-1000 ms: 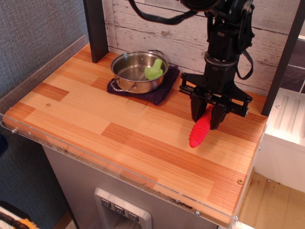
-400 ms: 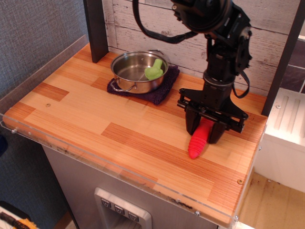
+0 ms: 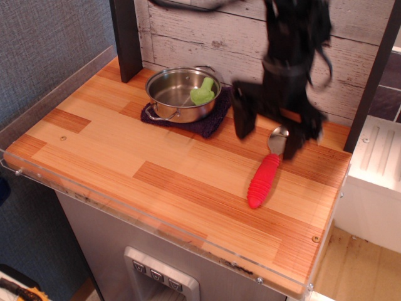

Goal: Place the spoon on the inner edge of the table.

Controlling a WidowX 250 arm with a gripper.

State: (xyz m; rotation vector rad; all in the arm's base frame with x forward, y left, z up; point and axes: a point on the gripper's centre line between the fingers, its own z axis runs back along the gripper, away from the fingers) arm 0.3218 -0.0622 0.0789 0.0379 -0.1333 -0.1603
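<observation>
Below the pincer (image 3: 270, 128), the spoon (image 3: 265, 171) lay flat on the tabletop (image 3: 125, 150), free of any grip. Pincer was blurred with motion, jaws spread wide apart, nothing between them. Left finger (image 3: 243, 118) sat off to the spoon's left and clear of it; the right finger was at the right of the silver bowl, contact there too blurred to call. Silver bowl pointed toward the back wall, just under the pincer's right side. Ribbed red handle ran from the bowl down toward the front edge, slightly angled left, ending well short of the clear plastic rim (image 3: 156, 227).

Left of the pincer, a steel pot (image 3: 182, 94) sat on a dark purple cloth (image 3: 210, 122) near the back of the tabletop. A light-green toy piece (image 3: 203, 93) rested inside the pot against its right wall. Cloth's right corner was just beside the pincer's left finger.

Behind the pincer, a whitewashed plank wall (image 3: 207, 31). A dark post (image 3: 125, 37) stood at the back left, beyond the pot. Right of the pincer, another dark post (image 3: 376, 69) rose off the tabletop's far corner, with a white unit (image 3: 376, 182) past it. Spoon was on the right half of the tabletop, nearer the back than the front.
</observation>
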